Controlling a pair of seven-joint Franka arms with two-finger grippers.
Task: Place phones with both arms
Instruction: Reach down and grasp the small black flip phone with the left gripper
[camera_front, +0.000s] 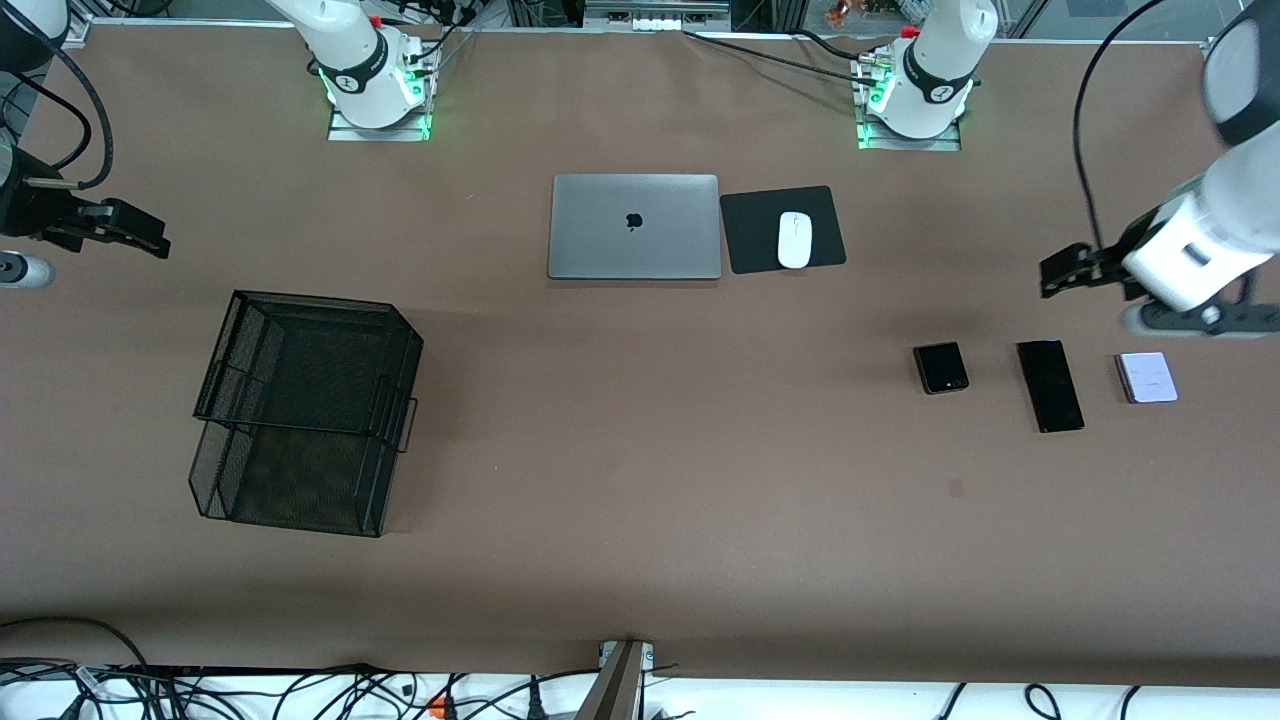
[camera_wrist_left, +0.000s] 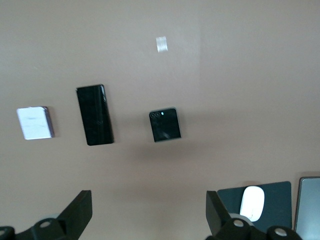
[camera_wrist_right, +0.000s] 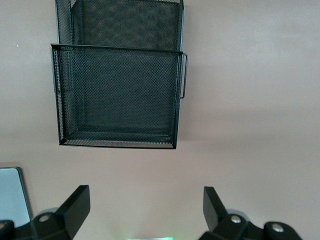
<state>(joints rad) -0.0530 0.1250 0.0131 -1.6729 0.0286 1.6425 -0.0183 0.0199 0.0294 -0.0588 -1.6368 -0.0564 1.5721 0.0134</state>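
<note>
Three phones lie in a row on the brown table toward the left arm's end: a squarish black flip phone (camera_front: 940, 367), a long slim black slab (camera_front: 1050, 385) and a pale lavender one (camera_front: 1146, 377). The left wrist view shows the flip phone (camera_wrist_left: 165, 125), the slab (camera_wrist_left: 95, 115) and the lavender one (camera_wrist_left: 35, 122). My left gripper (camera_front: 1060, 272) hangs open and empty over bare table beside the row; its own view (camera_wrist_left: 148, 210) shows the jaws wide apart. My right gripper (camera_front: 140, 235) is open and empty over the table's right-arm end, and is seen in its own view (camera_wrist_right: 146, 207).
A black two-tier mesh basket (camera_front: 300, 400) stands empty toward the right arm's end, also in the right wrist view (camera_wrist_right: 117, 95). A closed grey laptop (camera_front: 634, 226) and a white mouse (camera_front: 794, 239) on a black pad (camera_front: 750, 230) lie mid-table near the bases.
</note>
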